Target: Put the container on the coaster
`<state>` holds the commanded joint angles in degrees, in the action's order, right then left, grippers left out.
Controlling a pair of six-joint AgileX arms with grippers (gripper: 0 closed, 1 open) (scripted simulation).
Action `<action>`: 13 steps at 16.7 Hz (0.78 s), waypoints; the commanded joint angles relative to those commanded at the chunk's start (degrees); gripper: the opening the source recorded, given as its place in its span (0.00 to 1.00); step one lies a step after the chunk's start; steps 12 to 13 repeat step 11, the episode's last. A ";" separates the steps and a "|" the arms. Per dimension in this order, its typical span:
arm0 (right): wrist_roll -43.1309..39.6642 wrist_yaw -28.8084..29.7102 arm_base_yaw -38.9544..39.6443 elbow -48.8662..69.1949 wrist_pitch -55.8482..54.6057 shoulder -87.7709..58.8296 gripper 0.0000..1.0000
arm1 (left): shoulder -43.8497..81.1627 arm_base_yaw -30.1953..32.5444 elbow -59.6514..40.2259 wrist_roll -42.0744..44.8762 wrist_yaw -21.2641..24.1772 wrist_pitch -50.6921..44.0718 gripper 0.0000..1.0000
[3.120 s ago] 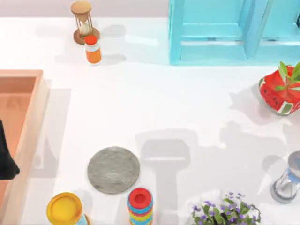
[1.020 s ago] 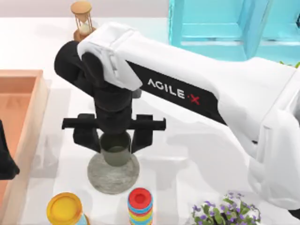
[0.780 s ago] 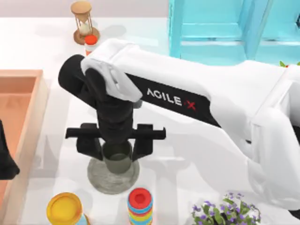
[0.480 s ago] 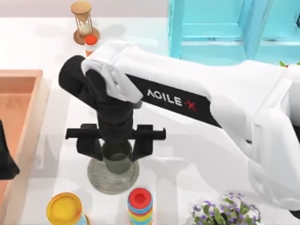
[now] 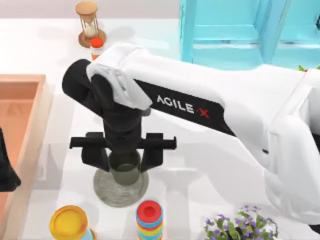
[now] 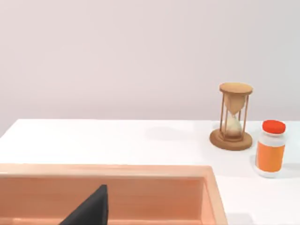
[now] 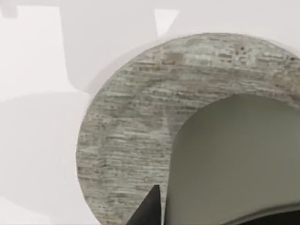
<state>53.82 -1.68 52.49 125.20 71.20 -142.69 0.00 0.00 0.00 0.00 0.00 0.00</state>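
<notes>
white table [image 5: 210, 165]; right hand [image 5: 125, 159] holds container [image 5: 124, 170] on coaster [image 5: 107, 190]

Open table beyond the coaster, crowded near edge

Near the coaster [image 5: 107, 191], the yellow-topped cylinder [image 5: 68, 223] and the ring stack [image 5: 149, 218] stand close; the wooden tray [image 5: 30, 142] blocks the left, while bare table [image 5: 200, 165] lies right.
</notes>
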 joint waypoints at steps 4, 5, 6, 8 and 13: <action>0.00 0.00 0.00 0.00 0.00 0.00 0.90 | 0.00 0.00 0.00 0.00 0.00 0.00 1.00; 0.00 0.00 0.00 0.00 0.00 0.00 0.98 | 0.00 0.00 0.00 0.00 0.00 0.00 1.00; 0.00 0.00 0.00 0.00 0.00 0.00 1.00 | 0.00 0.00 0.00 0.00 0.00 0.00 1.00; 0.00 0.00 0.00 0.00 0.00 0.00 1.00 | 0.00 0.00 0.00 0.00 0.00 0.00 1.00; 0.00 0.00 0.00 0.00 0.00 0.00 1.00 | 0.00 0.00 0.00 0.00 0.00 0.00 1.00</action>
